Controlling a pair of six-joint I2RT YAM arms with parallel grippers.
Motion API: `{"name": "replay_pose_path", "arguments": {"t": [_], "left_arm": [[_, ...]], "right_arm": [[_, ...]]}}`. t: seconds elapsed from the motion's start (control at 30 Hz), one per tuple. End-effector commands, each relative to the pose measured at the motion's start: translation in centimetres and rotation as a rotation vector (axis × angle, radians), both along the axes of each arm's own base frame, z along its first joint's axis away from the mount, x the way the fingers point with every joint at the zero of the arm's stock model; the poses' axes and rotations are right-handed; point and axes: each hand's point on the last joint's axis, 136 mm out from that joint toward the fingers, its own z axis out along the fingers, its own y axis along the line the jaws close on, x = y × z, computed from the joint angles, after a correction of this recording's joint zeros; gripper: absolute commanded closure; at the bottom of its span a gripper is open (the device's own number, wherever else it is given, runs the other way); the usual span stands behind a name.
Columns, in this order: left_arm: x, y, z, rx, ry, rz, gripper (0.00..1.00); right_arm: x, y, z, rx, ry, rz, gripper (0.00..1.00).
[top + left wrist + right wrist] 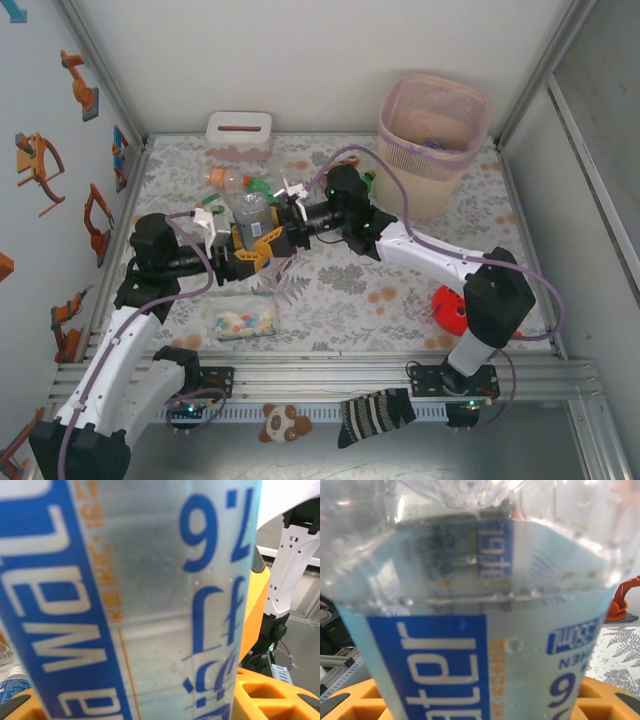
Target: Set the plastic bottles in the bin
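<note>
A clear plastic bottle (pixel 250 212) with a blue label hangs above the middle-left of the table, upside down between the two orange grippers. My left gripper (pixel 243 243) grips it from the left and my right gripper (pixel 279 232) from the right. Close up, the bottle (pixel 150 605) hides the left jaws apart from orange parts of both fingers. In the right wrist view the bottle (pixel 480 645) sits just as deep. More bottles lie behind: one with an orange cap (pixel 226 180) and a green one (pixel 262 187). The beige-pink bin (pixel 435 140) stands at the back right.
A white tissue box (pixel 238 135) sits at the back left. A flat clear packet of coloured pieces (pixel 240 320) lies near the front left, a red toy (pixel 450 308) beside the right arm. A striped sock (pixel 375 415) and a plush (pixel 283 422) lie off the table's near rail.
</note>
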Motion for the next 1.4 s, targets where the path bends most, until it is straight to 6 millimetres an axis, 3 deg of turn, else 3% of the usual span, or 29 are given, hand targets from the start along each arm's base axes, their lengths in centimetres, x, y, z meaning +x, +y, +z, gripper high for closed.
{"name": "replay_pose_path", "arguments": {"t": [0.0,0.17,0.43,0.67,0.83,1.07,1.37], "left_arm": [[0.1,0.1,0.3,0.006,-0.032,0.004,0.44],[0.3,0.3,0.3,0.012,-0.041,0.03,0.32],[0.5,0.6,0.3,0.015,-0.052,0.055,0.28],[0.7,0.7,0.3,0.016,-0.048,0.062,0.27],[1.0,0.7,0.1,0.021,-0.035,0.08,0.27],[2.2,0.9,-0.5,0.038,0.008,0.132,0.24],[3.6,2.0,-1.1,0.086,0.02,0.245,0.2]], "right_arm": [[-1.2,-0.2,2.4,0.066,-0.046,0.05,0.57],[-1.3,-0.5,3.2,0.075,-0.057,0.04,0.58],[-0.6,-2.0,4.6,0.022,-0.126,-0.057,0.59],[3.9,-5.6,6.5,-0.06,-0.171,-0.324,0.63],[8.8,-9.9,8.8,-0.113,-0.134,-0.6,0.64],[16.3,-18.8,12.0,-0.157,-0.008,-1.006,0.65],[24.4,-30.4,12.1,-0.205,0.223,-1.464,0.7]]}}
